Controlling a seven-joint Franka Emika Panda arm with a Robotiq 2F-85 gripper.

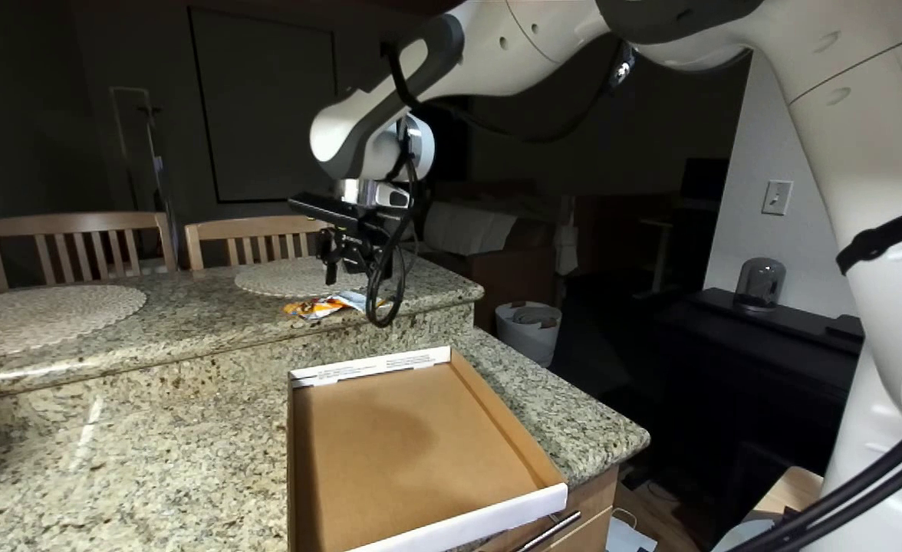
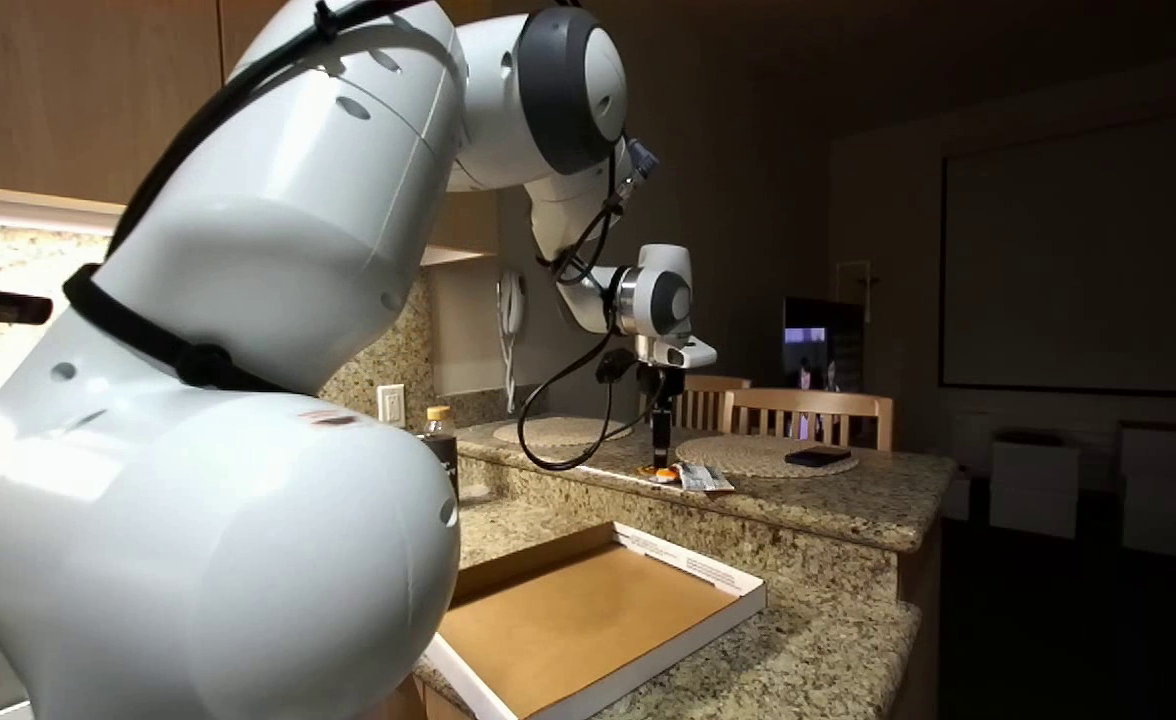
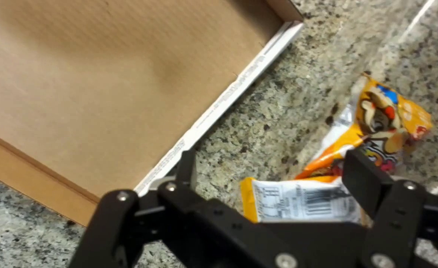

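Watch the black cable (image 2: 560,466): in both exterior views it droops in a loop beside the gripper (image 3: 271,165). Two woven placemats (image 1: 37,310) lie on the raised granite ledge (image 1: 190,322), a dark phone (image 2: 818,456) resting on one, and wooden chairs (image 1: 75,222) stand behind. A yellow-capped bottle (image 2: 442,445) shows partly hidden by your arm (image 2: 248,270).

Your gripper is spread wide and has hold of nothing. It hangs just above the crumpled snack packaging (image 3: 379,123), orange with a cartoon character on one part, white with a barcode on another; you can't tell whether that is one packet or two. It lies on the ledge, near the front edge.

Below you, the lower granite counter (image 1: 152,460) carries a shallow cardboard tray (image 1: 420,445) with white outer walls. Its near side reaches the counter's edge, above a drawer handle (image 1: 549,532). The ledge makes a step between the two levels and ends in a rounded corner near the packaging. Alongside the tray, the lower counter runs on in a broad stretch.
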